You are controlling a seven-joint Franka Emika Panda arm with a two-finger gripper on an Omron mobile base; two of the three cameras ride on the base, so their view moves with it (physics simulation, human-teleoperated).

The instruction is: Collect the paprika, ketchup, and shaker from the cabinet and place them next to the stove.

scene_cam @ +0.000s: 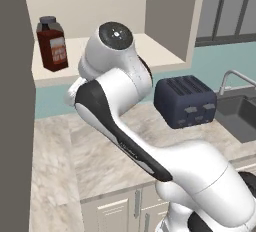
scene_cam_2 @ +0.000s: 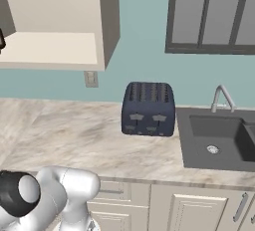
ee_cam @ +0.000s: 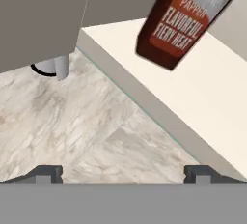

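Observation:
The paprika (scene_cam: 52,44) is a dark red-brown jar with a grey cap and a pale label. It stands upright at the left of the cabinet (scene_cam: 162,51) shelf. In the hand view the paprika (ee_cam: 185,18) sits on the shelf at the upper right, ahead of and apart from my gripper (ee_cam: 123,175). The gripper is open, with nothing between its fingertips (ee_cam: 48,174). It hovers over the marble counter (ee_cam: 72,121), just off the shelf's front edge. Ketchup, shaker and stove are out of view.
The open cabinet door (ee_cam: 43,15) with its bar handle (ee_cam: 54,67) hangs close on the left. A dark toaster (scene_cam: 185,101) stands on the counter (scene_cam_2: 64,135), with a sink (scene_cam_2: 219,140) and faucet (scene_cam_2: 222,97) to its right. A dark sliver (scene_cam_2: 1,41) shows at the shelf's left edge.

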